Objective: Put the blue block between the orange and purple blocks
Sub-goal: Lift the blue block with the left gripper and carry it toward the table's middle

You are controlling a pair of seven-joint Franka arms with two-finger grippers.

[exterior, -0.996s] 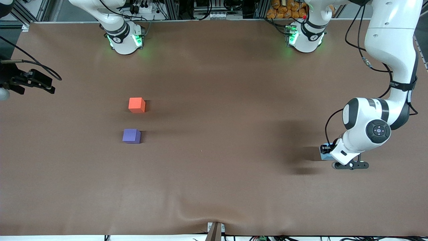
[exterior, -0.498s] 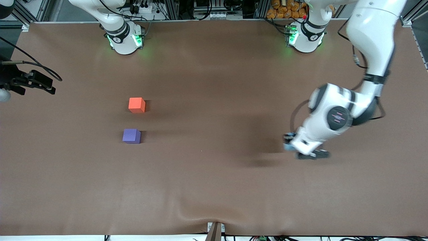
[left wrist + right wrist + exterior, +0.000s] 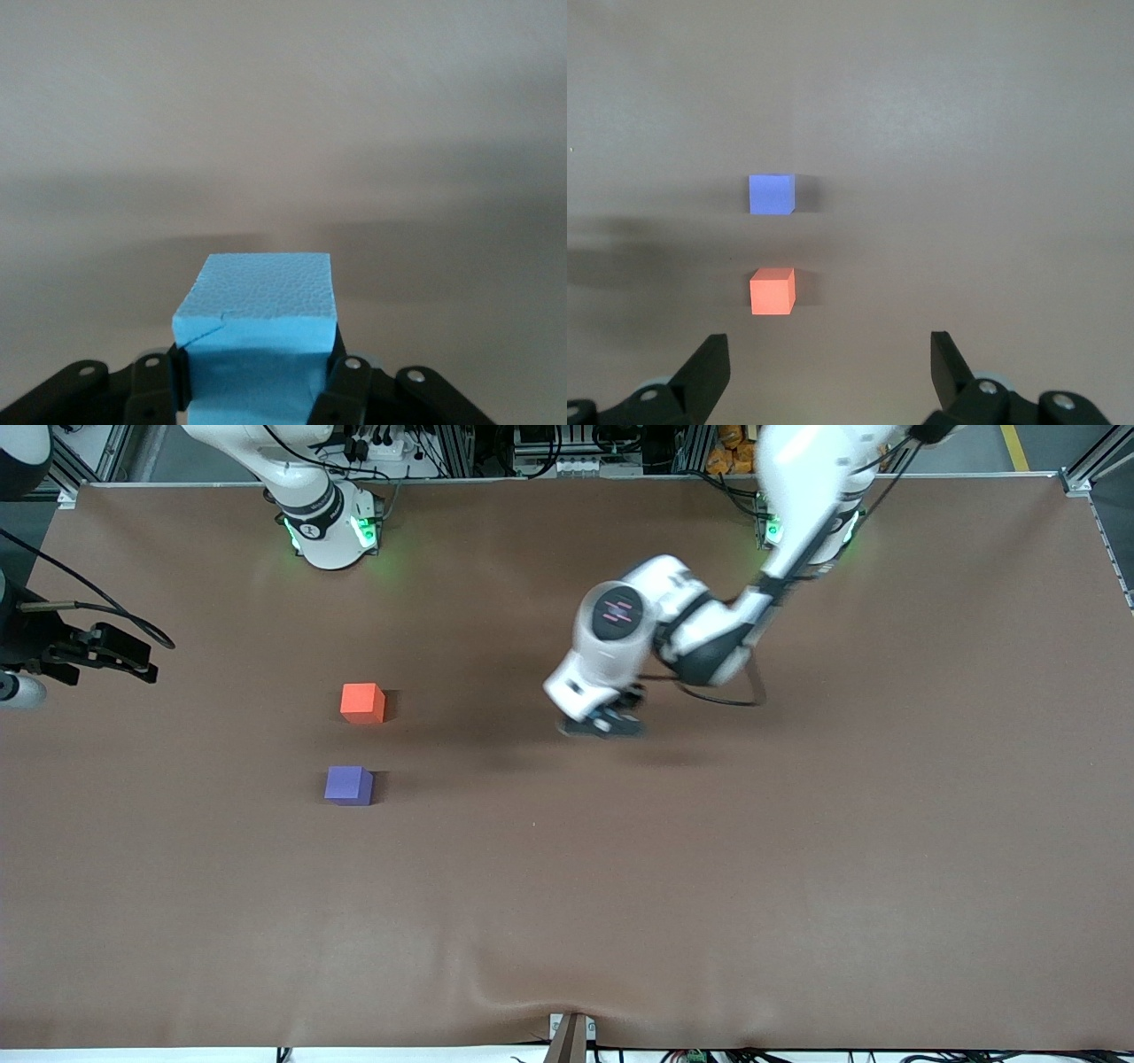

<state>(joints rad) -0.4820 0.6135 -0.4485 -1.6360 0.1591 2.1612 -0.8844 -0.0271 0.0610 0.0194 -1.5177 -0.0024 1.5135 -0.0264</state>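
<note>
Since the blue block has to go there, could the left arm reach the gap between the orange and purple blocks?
Probably yes: bare table lies between the left gripper and the gap separating the orange block and purple block.

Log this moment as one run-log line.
left pincer: shut on blue block, airborne over mid-table | right pincer: open, waiting | orange block, purple block: apart, gap unfilled

Even overhead light, no glare. My left arm [image 3: 620,646] is motion-blurred, soft shadow beneath on the table [image 3: 797,868]. Left wrist view: background smeared, blue block [image 3: 255,332] sharp.
</note>
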